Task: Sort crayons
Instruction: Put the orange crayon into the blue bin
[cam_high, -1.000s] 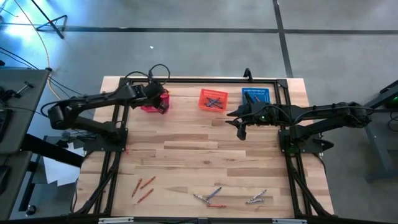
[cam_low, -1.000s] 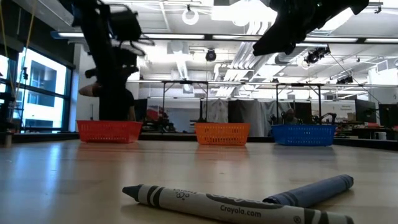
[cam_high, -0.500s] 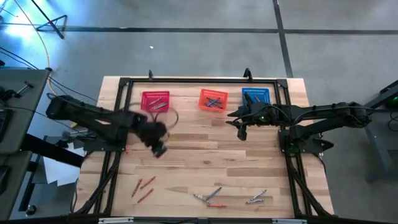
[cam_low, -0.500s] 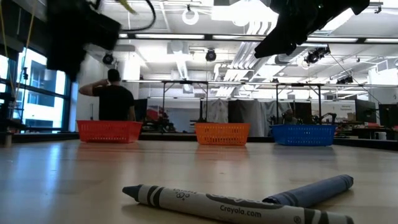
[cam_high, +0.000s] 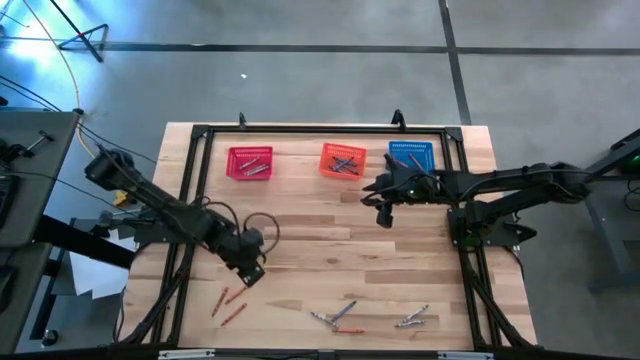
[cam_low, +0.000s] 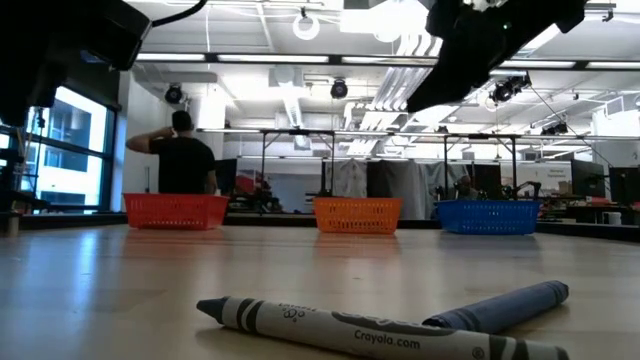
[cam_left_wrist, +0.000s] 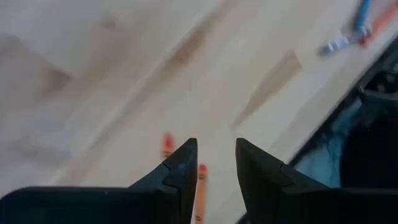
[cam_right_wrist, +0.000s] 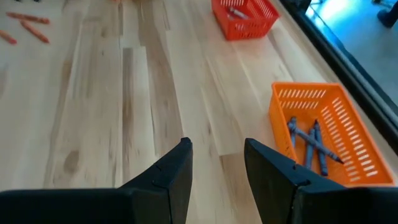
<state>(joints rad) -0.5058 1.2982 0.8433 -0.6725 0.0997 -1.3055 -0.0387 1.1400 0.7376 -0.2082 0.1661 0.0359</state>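
hovering with jaws apart and empty, left gripper (cam_high: 251, 272) above red-orange crayons (cam_high: 229, 302) near table's (cam_high: 330, 235) front-left edge; right gripper (cam_high: 384, 212) idles apart by orange basket (cam_high: 341, 160). risks nudging neighbouring crayons if descending off-centre.

Three red-orange crayons (cam_high: 230, 303) lie flat and loosely fanned on the bare wood near the table's front left. Toward the front middle, a mixed cluster of grey, blue and orange crayons (cam_high: 337, 316) lies crossed; beside it sits a smaller grey bunch (cam_high: 411, 320). More crayons rest inside the baskets at the back.
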